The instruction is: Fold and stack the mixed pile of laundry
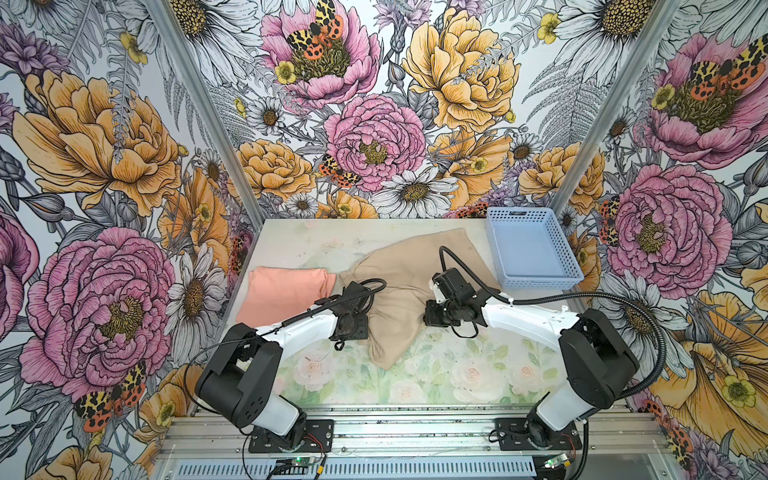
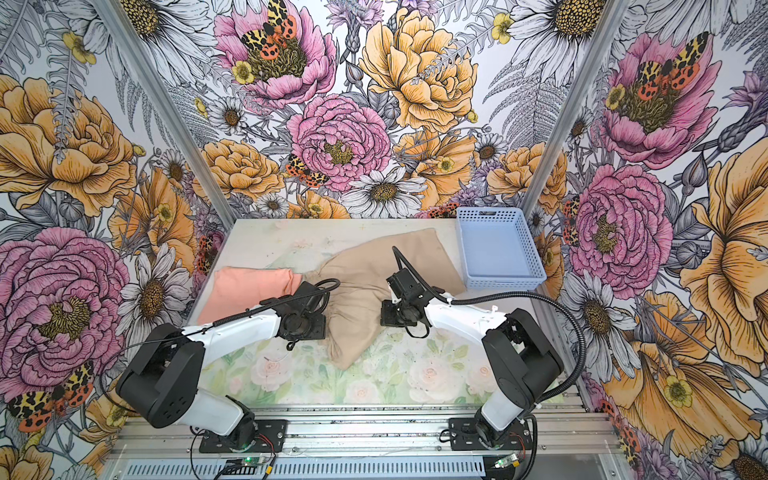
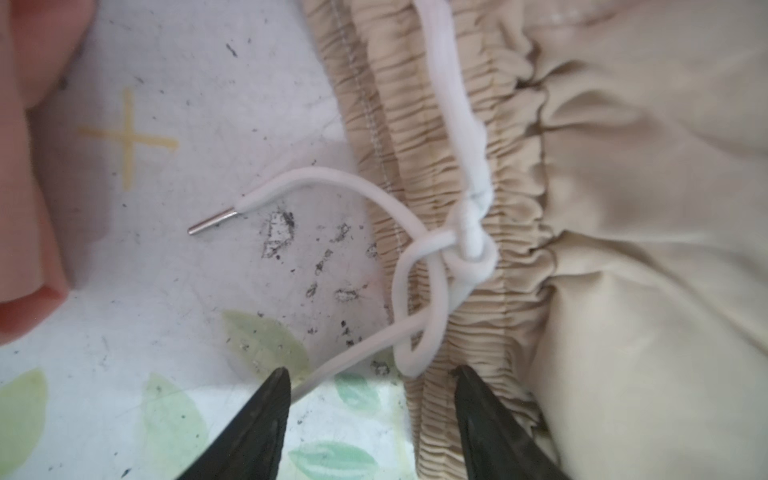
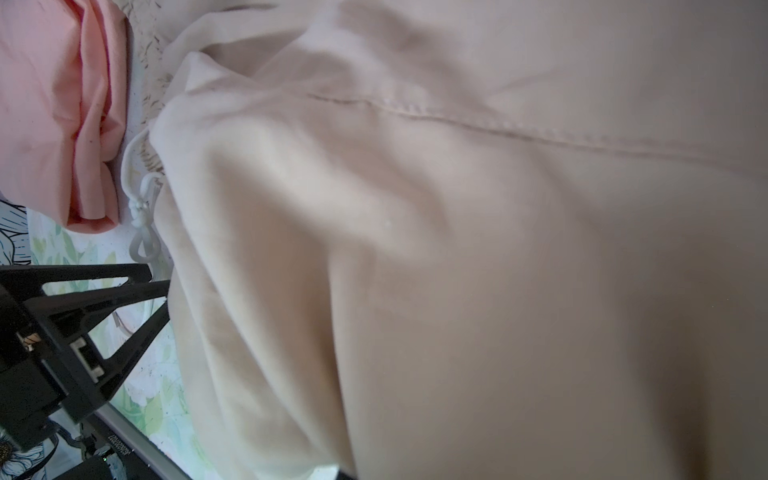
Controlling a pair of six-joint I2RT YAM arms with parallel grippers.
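Table (image 1: pixel 457 374): I see a flower-printed top; both garments lie on it.
Beige-tan garment (image 1: pixel 399 266): it is spread in the middle of the table. It runs from the far right, just beside the basket, to a point at the near middle. Its gathered waistband faces left.
Basket (image 1: pixel 536 282): light blue and perforated, it stands in the far right corner.
Salmon-peach T-shirt (image 1: pixel 286 291): it lies folded at the left edge, just beside the waistband of the beige-tan garment. I see no print on the side that shows.
Left gripper (image 3: pixel 371 378): the jaws are apart. One finger is over the bare table and one is over the waistband edge, with a strand of the drawstring between them.
Right gripper (image 1: pixel 441 297): it is low on the right side of the beige-tan garment with the jaws together. Cloth fills the right wrist view, so I cannot tell if cloth is pinched.
Drawstring (image 3: pixel 453 104): the white cord is knotted on the waistband. One end with a metal tip lies on the table to the left.
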